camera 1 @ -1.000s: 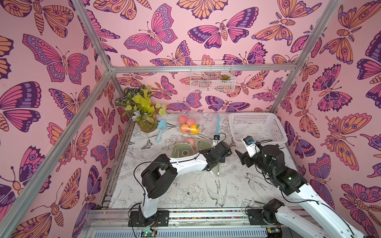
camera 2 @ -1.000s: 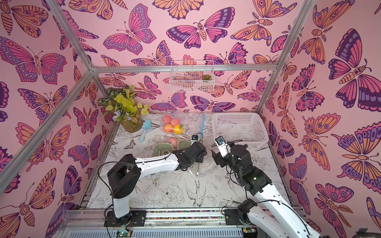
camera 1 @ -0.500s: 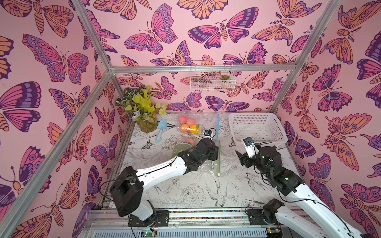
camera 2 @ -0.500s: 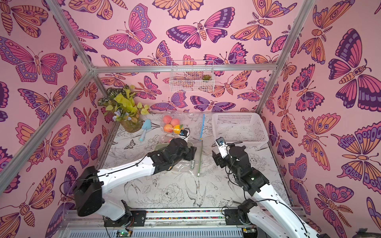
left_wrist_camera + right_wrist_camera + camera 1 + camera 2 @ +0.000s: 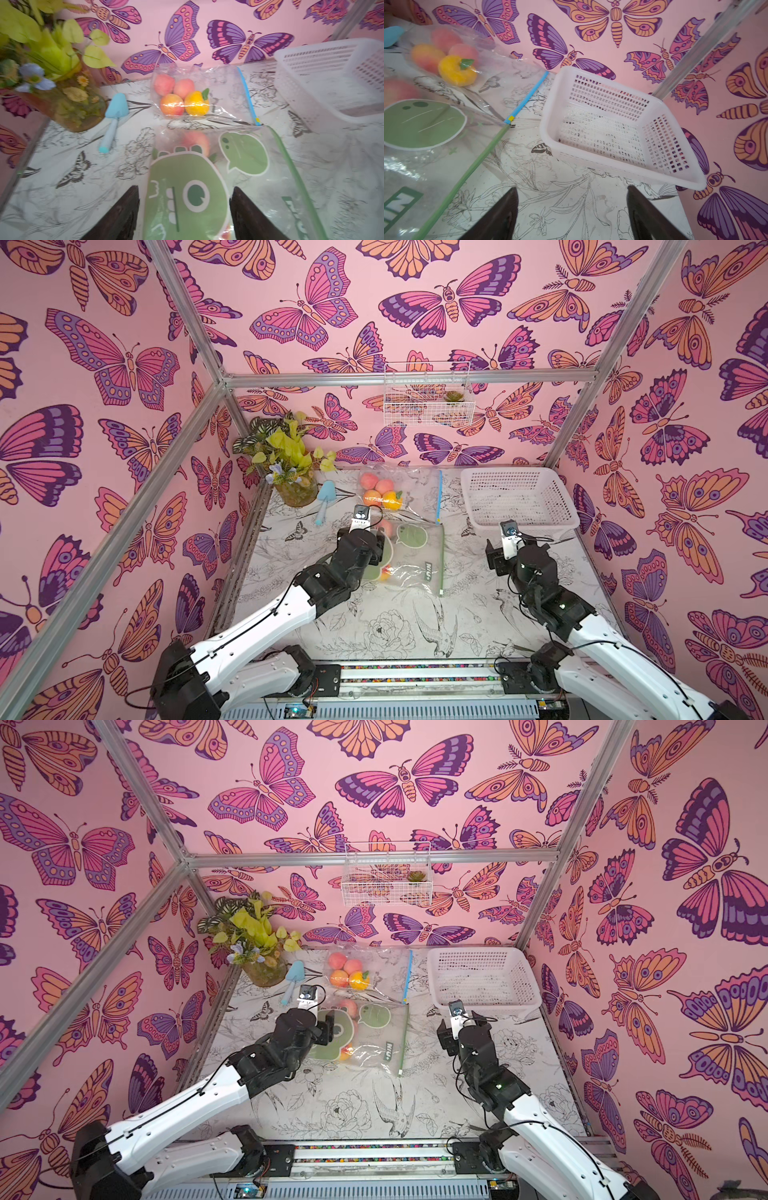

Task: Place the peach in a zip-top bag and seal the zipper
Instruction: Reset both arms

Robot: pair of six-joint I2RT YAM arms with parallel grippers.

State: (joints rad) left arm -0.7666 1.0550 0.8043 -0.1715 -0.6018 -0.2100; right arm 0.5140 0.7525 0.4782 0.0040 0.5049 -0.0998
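Since it swung off the zipper edge, your left gripper (image 5: 184, 189): jaws spread wide, holding nothing, over the dinosaur print (image 5: 187, 207) at the bag's closed side.
Right gripper (image 5: 572, 189): jaws apart, empty, above bare table (image 5: 560, 162) beside the green zipper (image 5: 468, 172).
Peach (image 5: 196, 141): inside the zip-top bag (image 5: 415, 568), toward its far end.
Zipper: looks flat along its length, though you can't confirm the seal from here.
Your read: both grippers off, likely wrapping up.

left arm (image 5: 266, 616) and right arm (image 5: 602, 641): white links, black joints, thin black cables.
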